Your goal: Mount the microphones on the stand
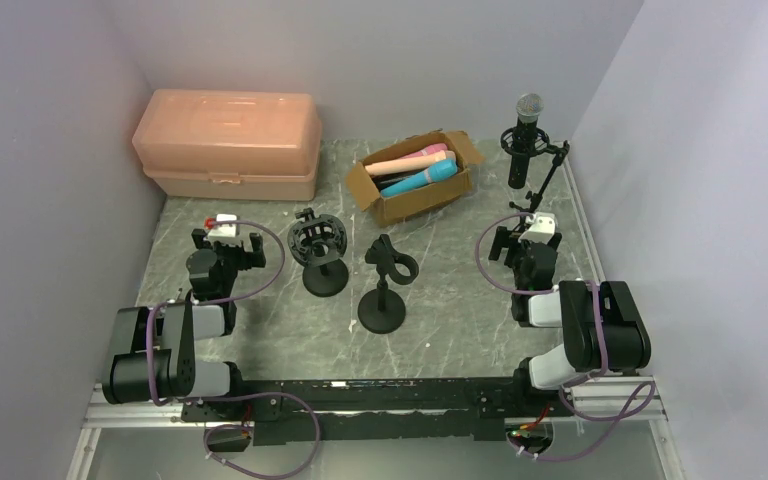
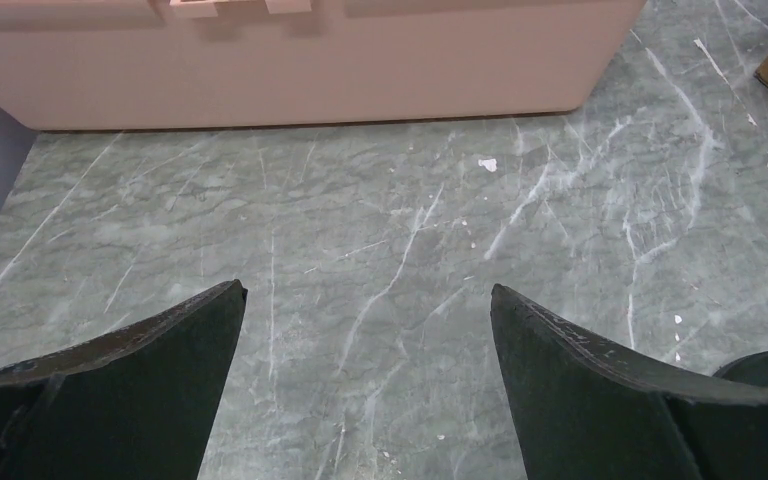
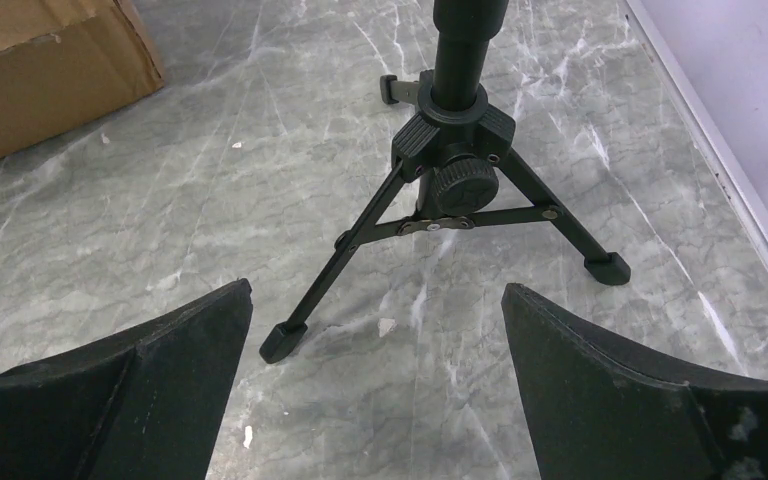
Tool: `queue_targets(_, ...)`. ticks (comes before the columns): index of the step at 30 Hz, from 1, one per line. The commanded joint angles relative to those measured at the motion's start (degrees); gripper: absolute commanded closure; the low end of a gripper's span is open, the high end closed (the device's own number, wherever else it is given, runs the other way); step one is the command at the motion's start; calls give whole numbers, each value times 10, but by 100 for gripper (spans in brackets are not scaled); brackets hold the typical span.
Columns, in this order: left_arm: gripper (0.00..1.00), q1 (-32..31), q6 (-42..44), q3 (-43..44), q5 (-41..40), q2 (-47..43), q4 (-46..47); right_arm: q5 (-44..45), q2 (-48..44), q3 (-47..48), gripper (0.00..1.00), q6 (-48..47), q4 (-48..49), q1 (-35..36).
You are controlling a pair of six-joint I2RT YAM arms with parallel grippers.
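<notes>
Several microphones lie in an open cardboard box (image 1: pixel 457 192) at the back: a teal one (image 1: pixel 422 179), a peach one (image 1: pixel 405 162), a pink one (image 1: pixel 434 149). A black microphone with a silver mesh head (image 1: pixel 529 107) sits upright in the tripod stand (image 1: pixel 526 165) at the back right; the tripod's legs show in the right wrist view (image 3: pixel 455 190). Two empty black desk stands are mid-table: a shock-mount one (image 1: pixel 318 248) and a clip one (image 1: pixel 386 280). My left gripper (image 1: pixel 228 234) (image 2: pixel 368 300) is open and empty. My right gripper (image 1: pixel 526 232) (image 3: pixel 378 300) is open and empty, just before the tripod.
A closed peach plastic case (image 1: pixel 228 143) stands at the back left, right ahead of my left gripper (image 2: pixel 290 60). Grey walls enclose the table on three sides. The cardboard box corner shows in the right wrist view (image 3: pixel 40 70).
</notes>
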Motion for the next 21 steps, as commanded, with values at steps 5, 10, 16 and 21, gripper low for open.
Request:
queue_targets(5, 1, -3, 7, 14, 4, -2, 26, 35, -21, 30, 0, 14, -3, -3)
queue_targets(10, 1, 2, 34, 89, 59, -76, -166, 126, -64, 241, 0, 160, -438, 0)
queue_targets(16, 1, 11, 63, 230, 117, -136, -453, 40, -154, 231, 0, 369, -579, -9)
queue_targets(21, 1, 19, 58, 330, 135, -171, -653, -81, -295, 197, 0, 340, -611, 3)
